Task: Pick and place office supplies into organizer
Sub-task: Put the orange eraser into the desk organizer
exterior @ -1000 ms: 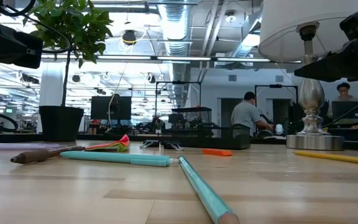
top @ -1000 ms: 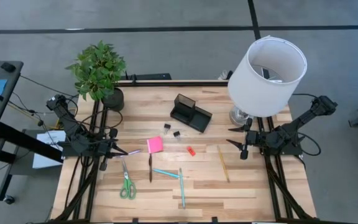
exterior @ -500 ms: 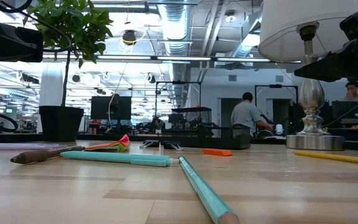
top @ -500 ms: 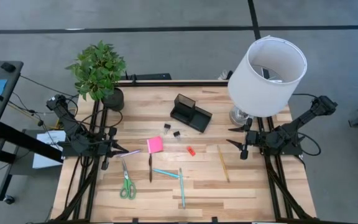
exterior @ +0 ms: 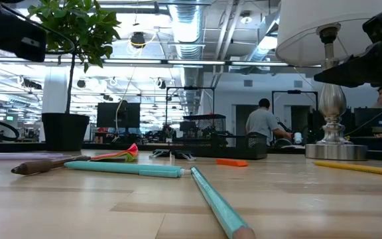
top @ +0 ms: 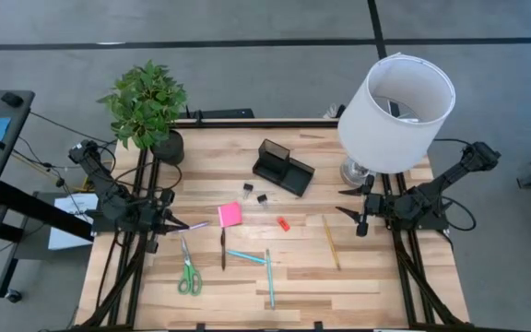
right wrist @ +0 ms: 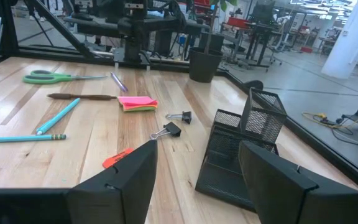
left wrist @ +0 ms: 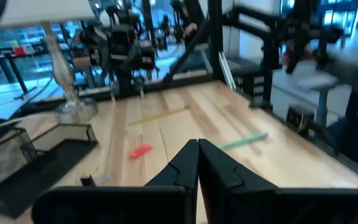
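Observation:
The black organizer (top: 282, 168) stands at the table's far middle; it also shows in the right wrist view (right wrist: 241, 149). On the table lie a pink sticky pad (top: 230, 215), two black clips (top: 247, 190), a red eraser (top: 283, 223), a yellow pencil (top: 331, 242), a black pen (top: 222, 247), teal pens (top: 247, 257), green-handled scissors (top: 188, 270) and a pale pen (top: 198, 225). My left gripper (top: 182, 224) is shut and empty at the left, its tips (left wrist: 197, 162) beside the pale pen. My right gripper (top: 342, 203) is open and empty (right wrist: 197, 168) at the right, by the lamp base.
A white lamp (top: 396, 101) stands at the far right, its shade over the right arm. A potted plant (top: 147, 106) stands at the far left corner. Bare wood lies along the near edge (top: 339, 300). People show in the room behind (exterior: 264, 123).
My left gripper has risen a little above the table and has stayed shut. The supplies lie where they were.

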Motion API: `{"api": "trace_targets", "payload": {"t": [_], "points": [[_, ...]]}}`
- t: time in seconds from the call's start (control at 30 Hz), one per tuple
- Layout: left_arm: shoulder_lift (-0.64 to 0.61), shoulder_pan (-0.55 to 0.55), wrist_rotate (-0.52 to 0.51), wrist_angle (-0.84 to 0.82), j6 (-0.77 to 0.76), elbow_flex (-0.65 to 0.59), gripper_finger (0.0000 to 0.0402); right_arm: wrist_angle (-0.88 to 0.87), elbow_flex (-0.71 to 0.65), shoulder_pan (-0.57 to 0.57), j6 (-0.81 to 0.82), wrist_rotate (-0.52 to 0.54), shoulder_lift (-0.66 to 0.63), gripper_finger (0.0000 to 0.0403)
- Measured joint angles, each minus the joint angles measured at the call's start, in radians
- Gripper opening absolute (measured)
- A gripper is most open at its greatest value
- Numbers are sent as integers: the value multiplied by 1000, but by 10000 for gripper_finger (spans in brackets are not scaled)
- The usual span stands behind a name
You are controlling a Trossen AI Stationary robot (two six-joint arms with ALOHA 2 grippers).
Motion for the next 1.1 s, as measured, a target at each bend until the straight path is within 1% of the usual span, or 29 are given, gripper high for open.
{"api": "trace_targets", "payload": {"t": [0.23,0.3,0.4,0.47,0.53,0.67,0.8,0.87,0.93,1.03,1.1], "points": [[0,0,0,60,2,2,0,24,0,0,-16,0,0,221],[0,0,0,61,-2,2,0,74,0,0,-13,-1,0,221],[0,0,0,69,-11,3,0,195,0,-1,49,-13,0,221],[0,0,-24,74,-44,4,0,258,0,-3,67,-23,0,221],[0,0,-66,76,-94,4,0,302,0,-7,48,-24,0,221],[0,0,-126,80,-143,-4,0,310,0,-11,53,-25,0,221],[1,0,-139,113,-180,-40,0,350,0,-11,71,-26,0,221],[1,0,-140,141,-237,-62,0,400,0,-16,74,-27,0,221],[2,0,-141,135,-283,-79,0,480,0,-29,54,-26,0,221],[27,0,-143,135,-299,-78,0,592,0,-57,65,-26,0,221],[36,0,-147,134,-295,-78,0,607,0,-77,101,-26,0,221]]}}
